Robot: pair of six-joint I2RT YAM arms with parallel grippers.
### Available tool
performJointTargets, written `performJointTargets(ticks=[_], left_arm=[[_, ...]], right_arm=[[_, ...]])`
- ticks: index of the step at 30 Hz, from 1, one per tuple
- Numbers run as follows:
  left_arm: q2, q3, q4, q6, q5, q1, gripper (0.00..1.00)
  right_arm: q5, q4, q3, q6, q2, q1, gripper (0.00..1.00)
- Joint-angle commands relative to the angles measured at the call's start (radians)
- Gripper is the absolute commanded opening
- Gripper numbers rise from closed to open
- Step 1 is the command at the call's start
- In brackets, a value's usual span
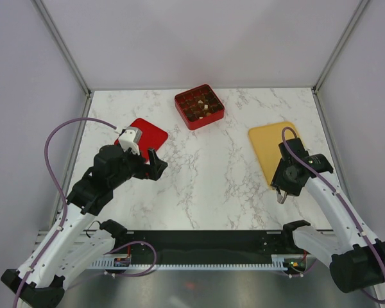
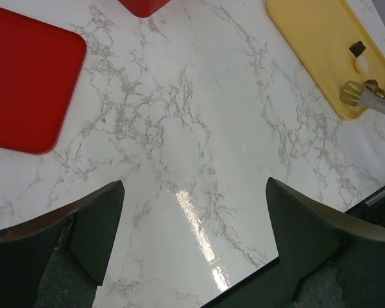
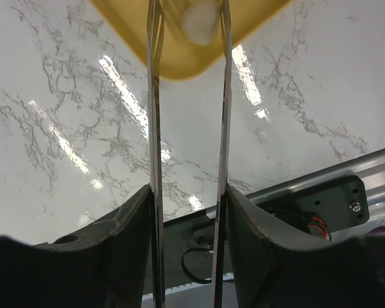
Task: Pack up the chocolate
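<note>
Chocolate (image 1: 199, 108) pieces sit in the red gridded box (image 1: 181, 98) at upper centre. One pale piece (image 3: 201, 20) lies on the yellow tray (image 3: 173, 64) at the frame's top, between the parted tweezers (image 3: 155, 128) blades; contact is unclear. Right pincer (image 3: 189, 192) clamps the tweezers. The left pincer (image 2: 194, 186) gapes wide and empty over the surface (image 2: 179, 115).

Marble table (image 1: 205, 186): box (image 1: 183, 115), red tray (image 1: 149, 133), yellow tray (image 1: 268, 142)
</note>
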State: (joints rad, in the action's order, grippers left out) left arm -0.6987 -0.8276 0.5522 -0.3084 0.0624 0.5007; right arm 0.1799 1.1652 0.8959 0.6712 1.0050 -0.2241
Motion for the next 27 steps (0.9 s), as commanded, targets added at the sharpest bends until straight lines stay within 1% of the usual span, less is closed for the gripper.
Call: performJointTargets(ticks=[1, 6, 15, 17, 18, 19, 22, 27], left_arm=[[0.005, -0.010, -0.012, 0.032, 0.011, -0.002, 1.00], [0.002, -0.008, -0.014, 0.034, 0.011, -0.002, 1.00], [-0.002, -0.010, -0.014, 0.032, 0.008, -0.002, 1.00], [-0.004, -0.008, -0.012, 0.032, 0.008, -0.002, 1.00], [-0.002, -0.008, -0.012, 0.034, 0.008, -0.002, 1.00], [-0.001, -0.008, -0.012, 0.034, 0.010, -0.002, 1.00], [-0.002, -0.011, -0.012, 0.034, 0.011, -0.002, 1.00], [-0.009, -0.013, -0.014, 0.034, 0.017, -0.002, 1.00]], right_arm=[[-0.023, -0.019, -0.012, 0.019, -0.016, 0.006, 0.54], [-0.045, -0.064, -0.028, 0.014, -0.013, 0.005, 0.52], [-0.022, -0.061, 0.012, -0.021, 0.032, 0.005, 0.45], [-0.022, -0.053, 0.014, -0.028, 0.043, 0.005, 0.46], [-0.019, -0.039, 0.012, -0.030, 0.044, 0.006, 0.49], [-0.013, -0.032, 0.012, -0.032, 0.043, 0.006, 0.50], [-0.003, -0.018, 0.021, -0.039, 0.021, 0.005, 0.50], [-0.034, 0.008, 0.031, -0.050, 0.009, 0.005, 0.50]])
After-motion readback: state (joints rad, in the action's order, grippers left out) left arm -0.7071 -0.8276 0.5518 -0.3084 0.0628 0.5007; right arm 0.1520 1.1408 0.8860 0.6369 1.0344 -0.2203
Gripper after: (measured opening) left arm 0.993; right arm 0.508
